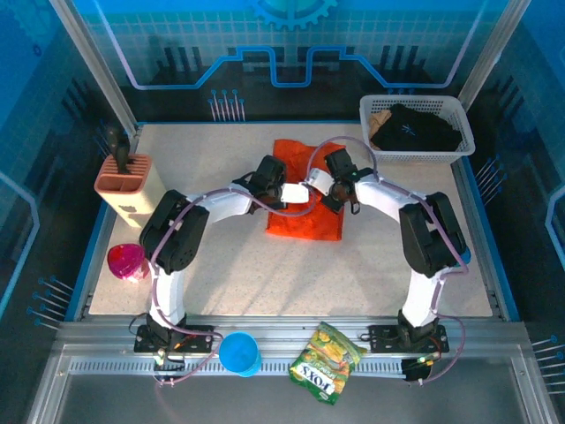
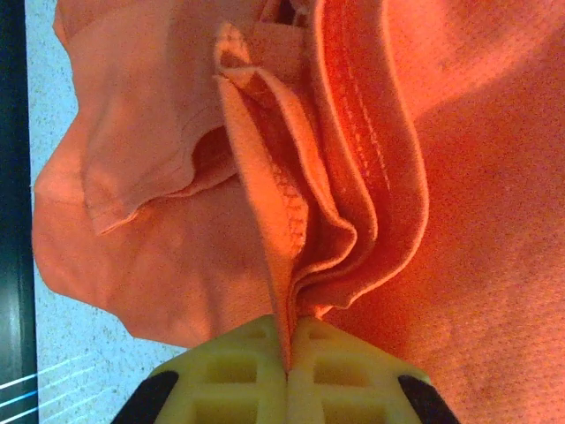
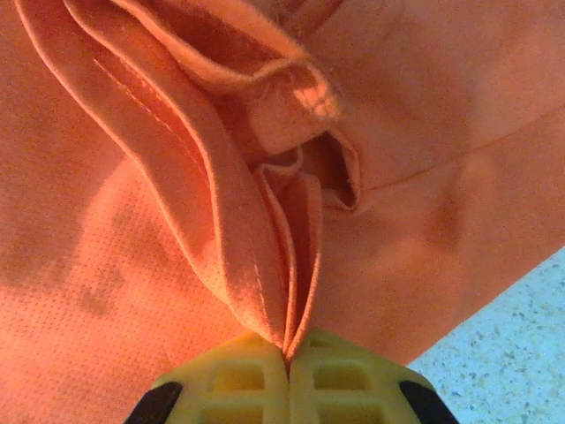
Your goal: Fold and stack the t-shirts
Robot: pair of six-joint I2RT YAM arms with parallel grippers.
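Top view, orange t-shirt (image 1: pixel 305 216): mid-table, partly folded, both arms bent over its far half.
Top view, tools: left gripper (image 1: pixel 287 190) and right gripper (image 1: pixel 325 184) low on the cloth, near each other.
Top view, black t-shirt (image 1: pixel 415 128): in the white basket (image 1: pixel 366 108) at the far right corner, well apart.
Top view, room: bare table (image 1: pixel 221 265) toward the near side. Knife block (image 1: pixel 124 185) and pink cup (image 1: pixel 126 262) along the left edge.
Left wrist, grip: yellow fingers (image 2: pixel 238 375) pinched tight on a bunched hem of several orange layers. Speckled tabletop and dark border at the left.
Left wrist, step: probably mid-fold. Best to lift level with the other pinch, so no layer slips out.
Right wrist, grip: clamped narrow on a gathered fold of the same shirt, bare tabletop at lower right.
Right wrist, step: let go of the fold where it is.
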